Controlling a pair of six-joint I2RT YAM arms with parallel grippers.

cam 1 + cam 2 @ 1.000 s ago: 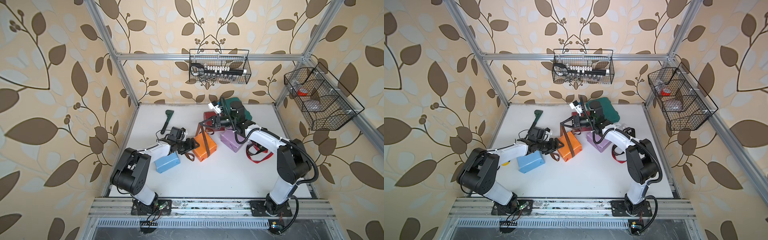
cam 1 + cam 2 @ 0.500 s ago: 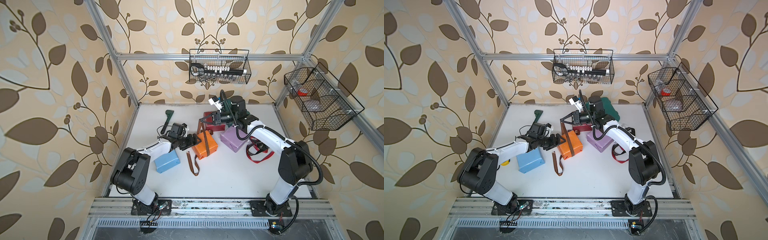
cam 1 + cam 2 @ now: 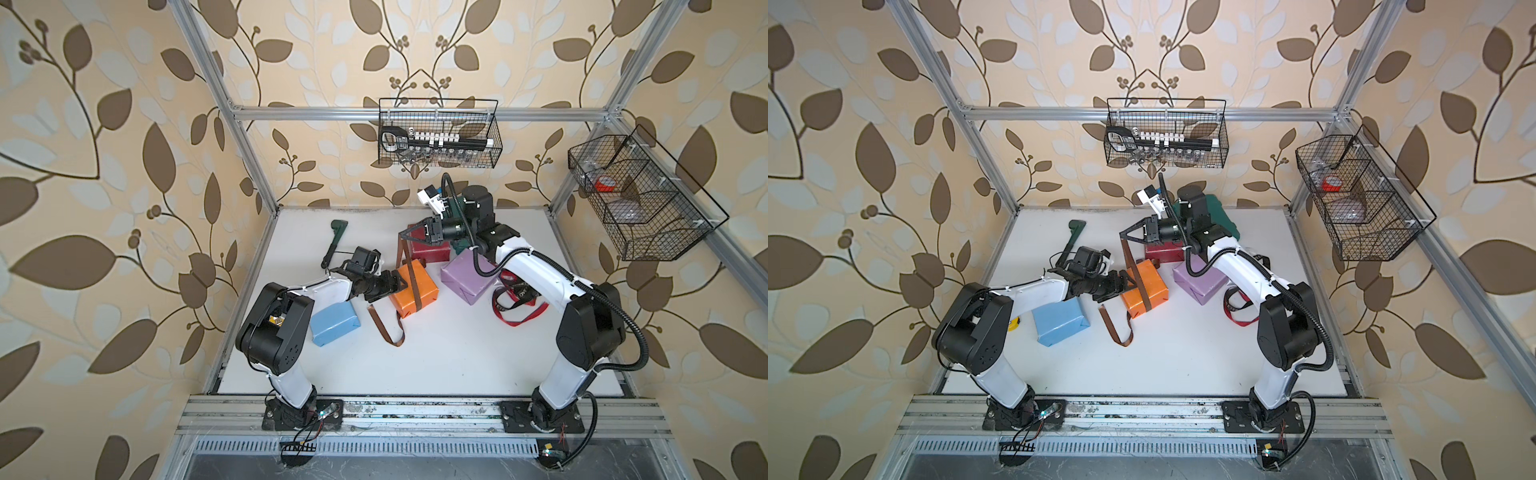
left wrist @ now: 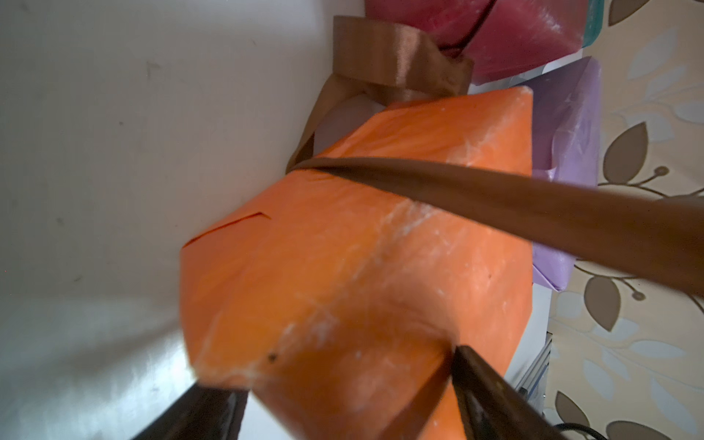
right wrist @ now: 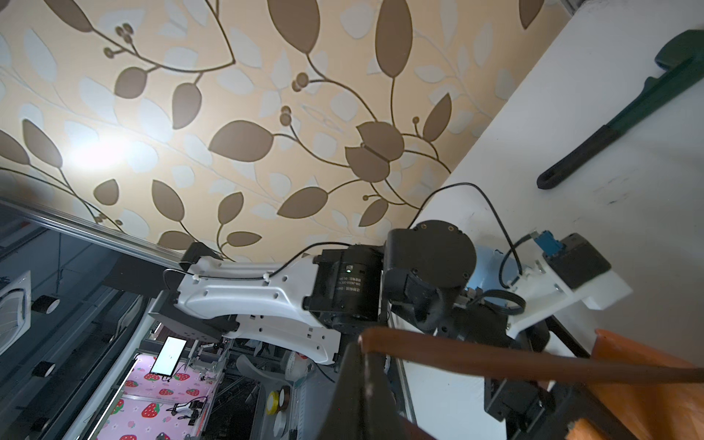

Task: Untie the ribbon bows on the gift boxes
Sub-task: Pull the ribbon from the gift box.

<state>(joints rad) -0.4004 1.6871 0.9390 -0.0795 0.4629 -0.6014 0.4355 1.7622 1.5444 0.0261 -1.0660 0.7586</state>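
Brown ribbon (image 3: 414,286), pinched in the closed right gripper (image 3: 402,235), runs down across the orange box (image 3: 428,284), whose end lies between the left gripper's (image 3: 397,286) spread jaws.

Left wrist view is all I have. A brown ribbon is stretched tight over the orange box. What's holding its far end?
Observer: The right claw, shut on the brown ribbon, up beside the dark red box.
Operator: And the ribbon's other end?
Observer: Loose on the table, curled in front of the orange box.
Operator: Is the blue box done?
Observer: The blue box carries no ribbon.
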